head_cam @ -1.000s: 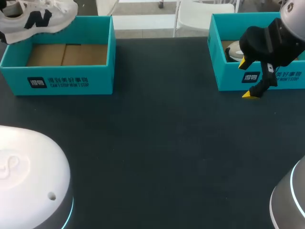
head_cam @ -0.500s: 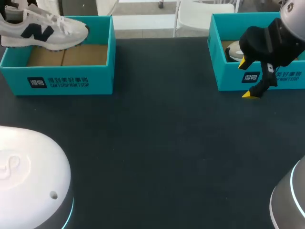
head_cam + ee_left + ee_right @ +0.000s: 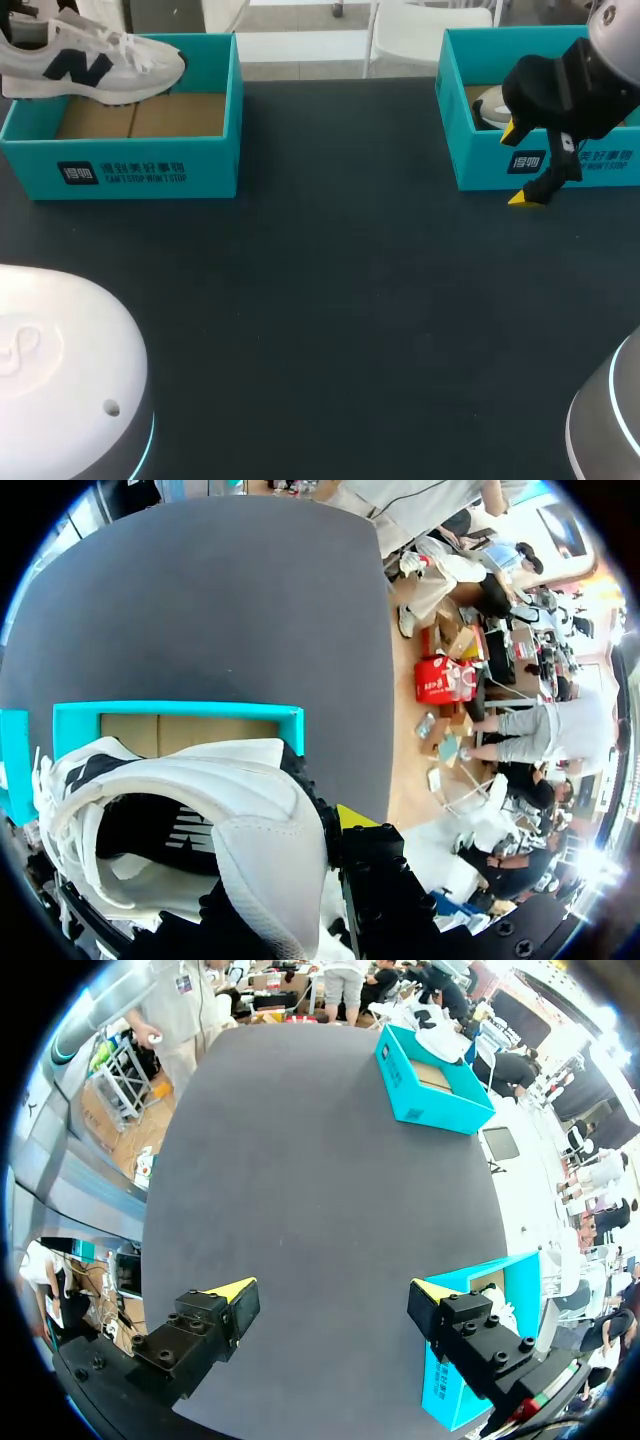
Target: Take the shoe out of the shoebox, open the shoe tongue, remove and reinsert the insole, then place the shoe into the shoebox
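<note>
White upper clamped in the left hand point(image 3: 300, 870): gripping the shoe point(image 3: 90, 62) by its heel collar, holding it level just over the far left corner of the left box point(image 3: 130, 175), toe pointing right. Over at the right, hovering with the right hand point(image 3: 520, 167) spread wide and empty at the near wall of the right box point(image 3: 470, 150), well apart from the shoe. Hard to call between lift-out and final put-back; leaning toward put-back, given how low over the cardboard floor. Next, then: lower sole-first inside the walls, loosen only once resting flat. Otherwise, carry to the middle of the counter point(image 3: 330, 300).
</note>
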`<act>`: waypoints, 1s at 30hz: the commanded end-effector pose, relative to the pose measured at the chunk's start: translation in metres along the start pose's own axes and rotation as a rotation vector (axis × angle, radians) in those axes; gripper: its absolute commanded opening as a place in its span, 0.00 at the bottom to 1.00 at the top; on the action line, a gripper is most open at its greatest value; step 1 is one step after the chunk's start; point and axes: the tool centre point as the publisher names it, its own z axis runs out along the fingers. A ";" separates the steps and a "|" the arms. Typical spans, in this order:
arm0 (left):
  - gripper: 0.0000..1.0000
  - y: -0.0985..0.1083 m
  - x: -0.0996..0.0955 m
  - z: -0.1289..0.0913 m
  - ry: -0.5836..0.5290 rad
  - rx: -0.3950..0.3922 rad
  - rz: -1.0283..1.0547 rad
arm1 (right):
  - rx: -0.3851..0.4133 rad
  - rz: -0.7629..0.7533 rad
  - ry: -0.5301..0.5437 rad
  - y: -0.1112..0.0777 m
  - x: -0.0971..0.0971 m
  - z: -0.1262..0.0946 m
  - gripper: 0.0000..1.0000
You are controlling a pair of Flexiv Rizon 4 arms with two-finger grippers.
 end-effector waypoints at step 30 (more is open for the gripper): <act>0.00 0.015 -0.059 0.089 -0.033 -0.010 0.013 | 0.004 0.001 0.004 0.002 -0.002 0.001 1.00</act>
